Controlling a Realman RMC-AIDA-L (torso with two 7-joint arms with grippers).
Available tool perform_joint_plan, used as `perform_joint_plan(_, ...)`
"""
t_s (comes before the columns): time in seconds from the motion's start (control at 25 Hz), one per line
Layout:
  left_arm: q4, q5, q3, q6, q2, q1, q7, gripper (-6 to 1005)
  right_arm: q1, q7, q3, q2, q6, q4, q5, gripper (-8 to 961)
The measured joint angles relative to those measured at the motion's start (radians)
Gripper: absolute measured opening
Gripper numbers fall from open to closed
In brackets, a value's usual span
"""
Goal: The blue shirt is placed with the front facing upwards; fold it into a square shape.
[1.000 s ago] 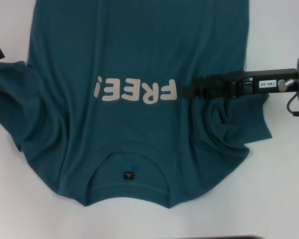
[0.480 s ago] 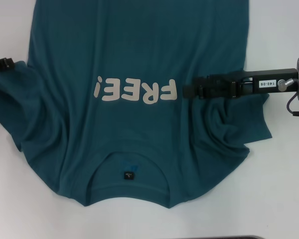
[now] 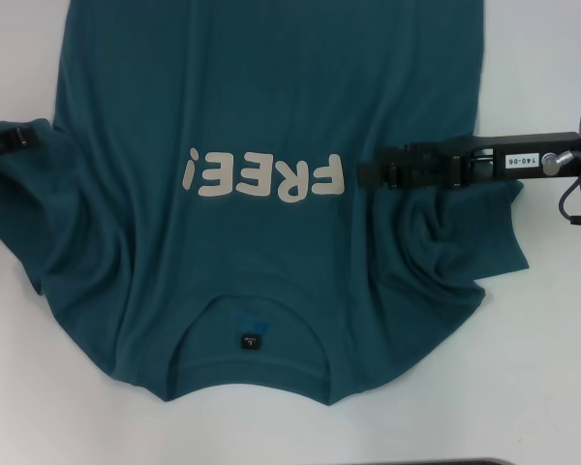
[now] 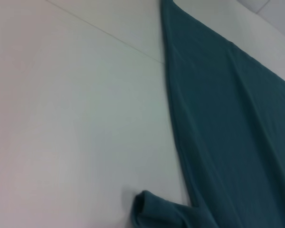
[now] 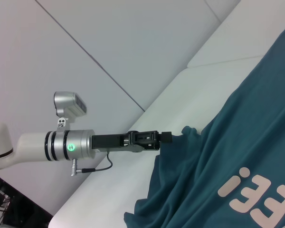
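Blue shirt [image 3: 271,194] flat on counter [image 3: 542,368], front up. Right tool [image 3: 363,174] beside the "FREE!" lettering [image 3: 263,177], left tool [image 3: 24,138] at the sleeve edge. Can't tell how far either is open.

The blue shirt [image 3: 271,194] lies spread on the table [image 3: 542,387], its neckline [image 3: 250,329] at the near side and the lettering [image 3: 263,176] in the middle. The left gripper [image 3: 15,140] is at the shirt's left sleeve edge. The right gripper [image 3: 368,174] is over the shirt, just right of the lettering, above the bunched right sleeve [image 3: 465,242].
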Motion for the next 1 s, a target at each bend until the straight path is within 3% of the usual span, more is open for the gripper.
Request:
perform_joint_plan(0.44, -0.007, -0.003, -0.004, 0.03, 0.003, -0.001, -0.005, 902, -0.012, 0.0, 0.0, 0.0, 0.0, 0.0, 0.001, 923)
perform_joint_plan(0.72, -0.007, 0.002, 0.0, -0.002, 0.004, -0.006, -0.013, 783, -0.012, 0.0, 0.0, 0.0, 0.0, 0.001, 0.001, 922)
perform_joint_plan(1.0, -0.014, 0.006, 0.018, -0.029, 0.012, -0.02, -0.004, 734, -0.012, 0.0, 0.0, 0.0, 0.0, 0.005, 0.002, 921)
